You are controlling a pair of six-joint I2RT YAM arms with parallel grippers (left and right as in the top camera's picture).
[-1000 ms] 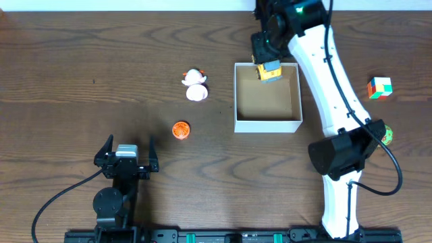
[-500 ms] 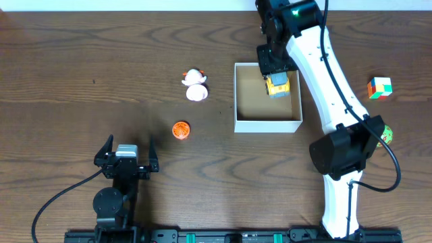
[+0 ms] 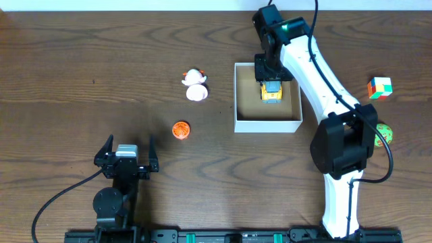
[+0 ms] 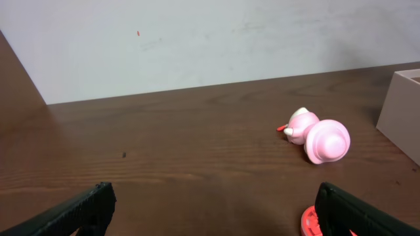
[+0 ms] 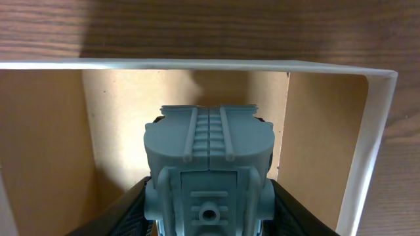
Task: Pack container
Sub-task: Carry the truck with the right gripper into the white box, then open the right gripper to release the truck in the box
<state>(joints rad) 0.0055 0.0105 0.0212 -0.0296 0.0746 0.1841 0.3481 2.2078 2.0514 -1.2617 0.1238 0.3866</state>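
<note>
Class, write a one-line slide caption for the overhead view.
Right claw holds a yellow toy above the box floor; left claw sits open.

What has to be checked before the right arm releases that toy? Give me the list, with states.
1. yellow and grey toy inside the container walls: ok.
2. right gripper closed on the toy: not ok; it is starting to open.
3. Toy resting on the container's floor: cannot tell.
4. Bare floor beside the toy: ok.
5. left gripper open, far from the container: ok.
6. Everything packed: not ok; pink toy, orange disc and colour cube lie on the table.
</note>
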